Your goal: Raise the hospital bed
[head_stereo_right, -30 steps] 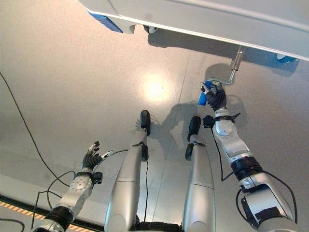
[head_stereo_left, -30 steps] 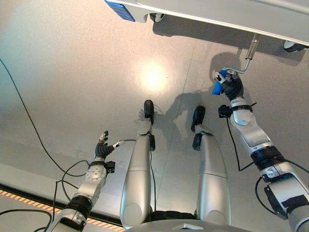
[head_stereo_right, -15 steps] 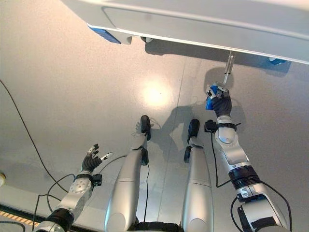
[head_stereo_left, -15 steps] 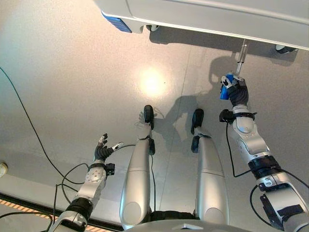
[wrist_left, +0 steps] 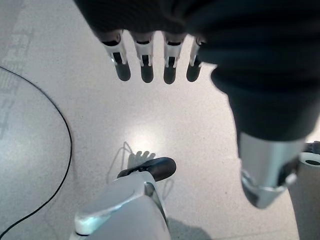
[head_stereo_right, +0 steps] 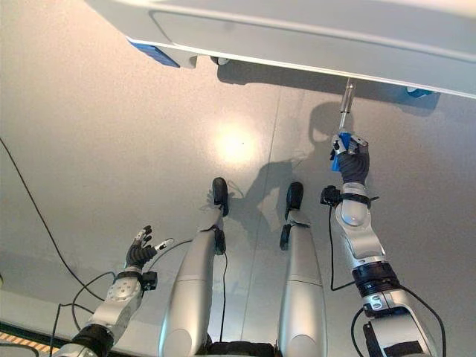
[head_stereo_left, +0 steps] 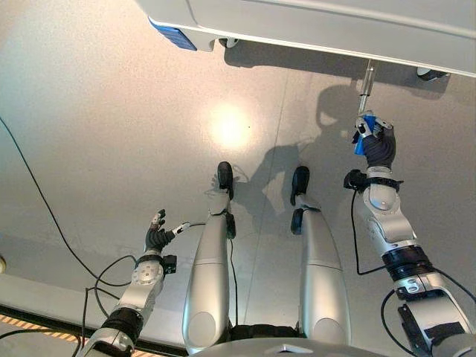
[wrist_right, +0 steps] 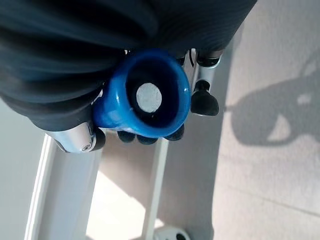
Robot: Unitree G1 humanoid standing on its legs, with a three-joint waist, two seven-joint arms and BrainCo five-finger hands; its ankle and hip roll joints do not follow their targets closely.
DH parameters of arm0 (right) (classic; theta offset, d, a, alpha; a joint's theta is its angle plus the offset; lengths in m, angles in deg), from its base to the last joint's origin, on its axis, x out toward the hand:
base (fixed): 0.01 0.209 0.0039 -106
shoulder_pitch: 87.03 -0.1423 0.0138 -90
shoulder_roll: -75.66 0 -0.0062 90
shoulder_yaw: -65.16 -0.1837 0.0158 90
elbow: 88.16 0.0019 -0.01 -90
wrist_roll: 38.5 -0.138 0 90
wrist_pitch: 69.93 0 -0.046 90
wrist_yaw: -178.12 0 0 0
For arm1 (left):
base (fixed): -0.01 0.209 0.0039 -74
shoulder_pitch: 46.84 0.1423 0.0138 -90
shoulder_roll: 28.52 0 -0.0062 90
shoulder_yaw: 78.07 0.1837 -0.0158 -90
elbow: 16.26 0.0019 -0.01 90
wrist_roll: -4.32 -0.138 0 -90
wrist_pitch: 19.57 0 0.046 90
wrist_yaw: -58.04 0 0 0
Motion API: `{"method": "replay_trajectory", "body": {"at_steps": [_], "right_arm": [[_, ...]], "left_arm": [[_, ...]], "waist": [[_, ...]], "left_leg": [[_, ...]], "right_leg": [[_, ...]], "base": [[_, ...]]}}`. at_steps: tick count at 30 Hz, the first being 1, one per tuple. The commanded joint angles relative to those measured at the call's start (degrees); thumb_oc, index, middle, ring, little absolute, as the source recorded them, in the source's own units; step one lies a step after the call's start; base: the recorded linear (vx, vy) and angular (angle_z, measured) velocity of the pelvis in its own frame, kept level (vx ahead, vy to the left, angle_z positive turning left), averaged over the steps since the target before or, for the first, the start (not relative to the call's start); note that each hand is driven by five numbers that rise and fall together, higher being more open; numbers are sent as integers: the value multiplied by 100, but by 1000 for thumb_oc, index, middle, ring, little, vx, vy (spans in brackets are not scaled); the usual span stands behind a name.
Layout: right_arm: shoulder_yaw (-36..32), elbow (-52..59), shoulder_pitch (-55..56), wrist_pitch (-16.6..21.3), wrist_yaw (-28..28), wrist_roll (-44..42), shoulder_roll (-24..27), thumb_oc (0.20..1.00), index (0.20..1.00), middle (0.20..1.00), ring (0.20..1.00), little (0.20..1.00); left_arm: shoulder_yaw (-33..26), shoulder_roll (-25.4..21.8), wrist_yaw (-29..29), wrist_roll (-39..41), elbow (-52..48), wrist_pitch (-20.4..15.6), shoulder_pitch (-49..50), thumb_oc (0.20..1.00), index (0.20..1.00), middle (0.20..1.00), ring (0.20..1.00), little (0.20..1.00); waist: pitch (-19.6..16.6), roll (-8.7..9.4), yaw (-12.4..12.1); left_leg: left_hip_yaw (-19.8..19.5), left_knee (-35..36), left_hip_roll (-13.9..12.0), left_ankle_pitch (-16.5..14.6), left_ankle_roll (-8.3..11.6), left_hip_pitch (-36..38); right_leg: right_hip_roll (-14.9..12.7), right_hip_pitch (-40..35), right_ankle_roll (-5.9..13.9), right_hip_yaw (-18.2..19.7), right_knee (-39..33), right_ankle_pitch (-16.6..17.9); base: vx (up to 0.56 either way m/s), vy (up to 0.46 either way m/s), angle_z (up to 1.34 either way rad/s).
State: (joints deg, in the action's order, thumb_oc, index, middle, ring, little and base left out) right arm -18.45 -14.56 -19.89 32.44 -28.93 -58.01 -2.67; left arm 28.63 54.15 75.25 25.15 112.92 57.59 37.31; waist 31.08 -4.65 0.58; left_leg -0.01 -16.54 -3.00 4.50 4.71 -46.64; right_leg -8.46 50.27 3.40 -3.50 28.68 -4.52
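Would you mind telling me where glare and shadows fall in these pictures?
Left eye view: a bright glare spot on the floor, and shadow under the bed edge. Right wrist view: the blue crank handle in the right hand looks blurred; a shadow crosses the floor.

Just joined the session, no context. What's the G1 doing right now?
It is working the hand crank under the pale grey hospital bed. The right hand is curled round the blue plastic grip of the crank handle, at the end of a silver metal crank rod that runs up under the bed frame's edge. The left hand hangs low over the grey floor, fingers relaxed, holding nothing.
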Motion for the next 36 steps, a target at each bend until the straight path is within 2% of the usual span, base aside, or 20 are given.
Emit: {"method": "replay_trajectory", "body": {"at_steps": [1, 4, 6, 13, 16, 25, 28, 31, 36], "right_arm": [[-1368, 526, -116, 736, -873, 218, 603, 200, 200, 200, 200, 200], [-1455, 392, -53, 697, -960, 220, 626, 200, 200, 200, 200, 200], [-1528, 107, -24, 534, -1151, 374, 718, 200, 200, 200, 200, 200], [-1403, -817, -209, 175, -1232, 472, 928, 200, 200, 200, 200, 200], [-1077, -1769, -621, -128, -1251, 565, 1162, 200, 200, 200, 200, 200], [-396, -3159, -1468, -429, -1156, 596, 1382, 200, 200, 200, 200, 200], [93, -4207, -1979, -633, -905, 594, 1507, 200, 200, 200, 200, 200], [352, -4628, -2244, -711, -746, 594, 1551, 200, 200, 200, 200, 200], [835, -5598, -2786, -903, -381, 680, 1607, 200, 200, 200, 200, 200]], "left_arm": [[-251, -31, 178, -111, 5, -34, 552, 1000, 1000, 1000, 1000, 1000], [-261, -35, 204, -103, 19, -37, 559, 1000, 1000, 1000, 1000, 1000], [-261, -55, 244, -122, -36, -41, 586, 1000, 1000, 1000, 1000, 1000], [-231, -111, 281, -90, -170, -70, 635, 1000, 1000, 1000, 1000, 1000], [-155, -151, 313, -14, -299, -97, 624, 1000, 1000, 1000, 1000, 1000], [-23, -141, 432, 89, -378, -124, 616, 1000, 1000, 1000, 1000, 1000], [111, -173, 428, 147, -423, -139, 535, 1000, 1000, 1000, 1000, 1000], [190, -192, 422, 171, -512, -161, 527, 1000, 1000, 1000, 1000, 1000], [422, -221, 346, 232, -637, -177, 431, 1000, 1000, 1000, 1000, 1000]], "waist": [[-129, 70, 90], [-129, 83, 93], [-129, 89, 92], [-129, 87, 57], [-129, 78, 12], [-129, 44, -40], [-129, -15, -101], [-129, -59, -130], [-129, -248, -276]], "left_leg": [[-2, -407, 75, -208, -4, 27], [-8, -434, 85, -224, -7, 4], [-10, -451, 98, -237, -12, -33], [-12, -527, 103, -263, -15, -152], [0, -555, 104, -266, -20, -268], [-17, -719, 97, -323, -69, -601], [-20, -807, 87, -332, -60, -755], [-24, -855, 79, -331, -54, -840], [-55, -903, 77, -302, -33, -998]], "right_leg": [[77, -124, 449, 248, -190, 386], [77, -104, 447, 261, -176, 382], [70, -84, 445, 266, -173, 378], [60, 29, 433, 272, -102, 377], [69, 143, 419, 264, -82, 380], [99, 485, 382, 267, 91, 361], [92, 650, 368, 247, 204, 335], [82, 720, 356, 242, 245, 318], [75, 911, 332, 201, 376, 270]], "base": [[0, 0, 0], [0, 0, 0], [0, 0, 0], [0, 0, 0], [0, 0, 0], [2, -2, -1], [0, 0, 0], [0, 0, 0], [0, 0, 0]]}}
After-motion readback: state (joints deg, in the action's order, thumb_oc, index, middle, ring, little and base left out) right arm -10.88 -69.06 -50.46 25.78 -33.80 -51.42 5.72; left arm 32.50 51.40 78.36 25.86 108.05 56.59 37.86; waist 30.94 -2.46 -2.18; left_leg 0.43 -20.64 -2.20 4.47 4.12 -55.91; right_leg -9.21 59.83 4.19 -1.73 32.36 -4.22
